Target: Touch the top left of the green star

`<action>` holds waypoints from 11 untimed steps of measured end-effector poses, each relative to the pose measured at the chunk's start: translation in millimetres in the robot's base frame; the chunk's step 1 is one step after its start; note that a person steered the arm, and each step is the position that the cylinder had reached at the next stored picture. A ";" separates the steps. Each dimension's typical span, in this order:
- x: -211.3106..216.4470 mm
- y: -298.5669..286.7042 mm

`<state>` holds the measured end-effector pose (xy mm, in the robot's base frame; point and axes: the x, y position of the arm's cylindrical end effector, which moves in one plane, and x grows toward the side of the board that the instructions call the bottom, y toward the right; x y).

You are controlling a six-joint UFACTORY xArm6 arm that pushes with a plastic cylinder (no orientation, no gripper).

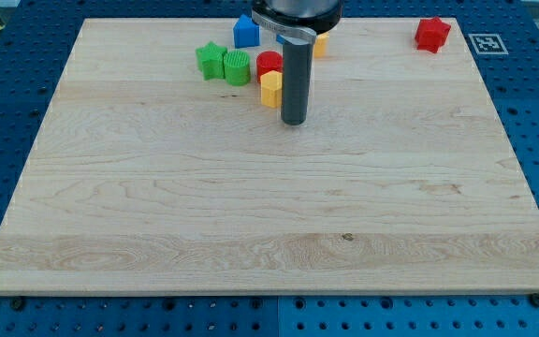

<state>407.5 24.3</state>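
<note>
The green star [211, 60] lies near the view's top, left of centre, on the wooden board [157, 206]. A green round block [237, 67] touches its right side. My tip [293, 121] rests on the board below and to the right of the green star, well apart from it. It stands just right of a yellow block [270, 90], which sits under a red round block [269, 64]. The rod rises from the tip to the view's top edge.
A blue block [245, 32] sits at the view's top above the green round block. A second yellow block [320, 43] is partly hidden behind the rod. A red star [432, 34] lies at the top right. A marker tag [487, 42] sits off the board's top right corner.
</note>
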 end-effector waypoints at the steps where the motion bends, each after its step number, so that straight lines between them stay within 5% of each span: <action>1: 6.6 -47.9; 4: -125.4 -240.5; 5: -183.3 -233.4; 6: -191.4 -184.7; 11: -139.5 -141.9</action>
